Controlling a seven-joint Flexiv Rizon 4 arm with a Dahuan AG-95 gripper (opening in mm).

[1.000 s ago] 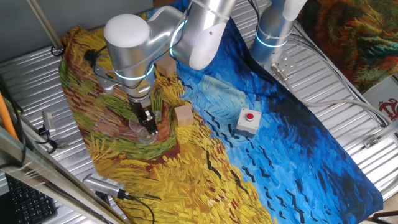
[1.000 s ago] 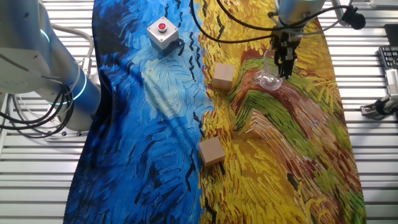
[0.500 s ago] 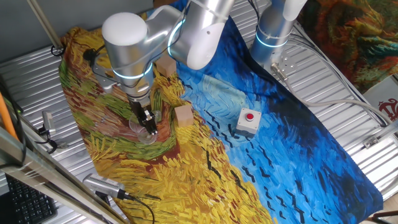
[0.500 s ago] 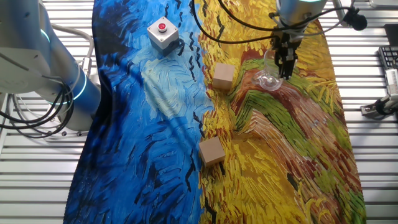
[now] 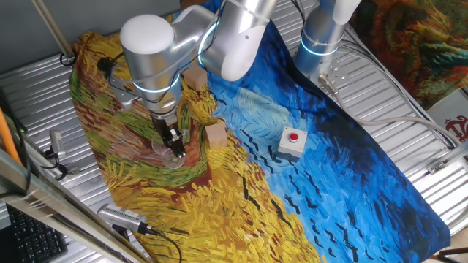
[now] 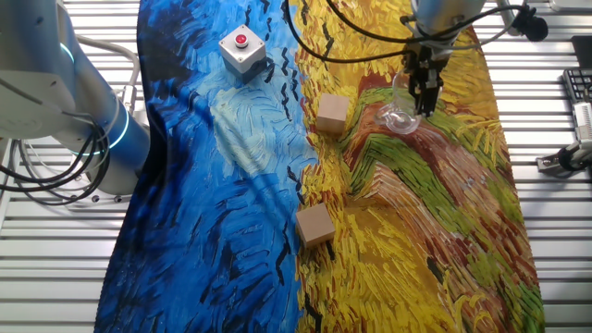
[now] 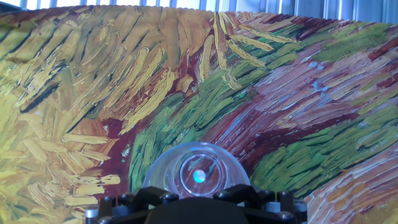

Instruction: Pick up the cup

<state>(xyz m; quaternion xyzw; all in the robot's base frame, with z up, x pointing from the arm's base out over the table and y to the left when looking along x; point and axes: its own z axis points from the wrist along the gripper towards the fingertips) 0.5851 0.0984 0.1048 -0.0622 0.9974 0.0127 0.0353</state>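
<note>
The clear cup (image 5: 170, 155) sits on the yellow and green part of the painted cloth, seen also in the other fixed view (image 6: 398, 116). My gripper (image 5: 174, 146) comes down from above with its narrow fingers (image 6: 423, 100) together on the cup's near wall. In the hand view the cup (image 7: 198, 171) fills the bottom middle, its round base showing through the rim, and the near rim is hidden behind the black gripper (image 7: 198, 202). The cup looks slightly tilted.
Two tan wooden cubes: one (image 5: 216, 135) right beside the cup, one (image 5: 195, 77) behind the arm; they also show in the other fixed view (image 6: 332, 113) (image 6: 315, 224). A white box with a red button (image 5: 292, 141) sits on the blue cloth. Metal slats surround the cloth.
The arm and cup have barely shifted; the cup seems no higher in the other fixed view.
</note>
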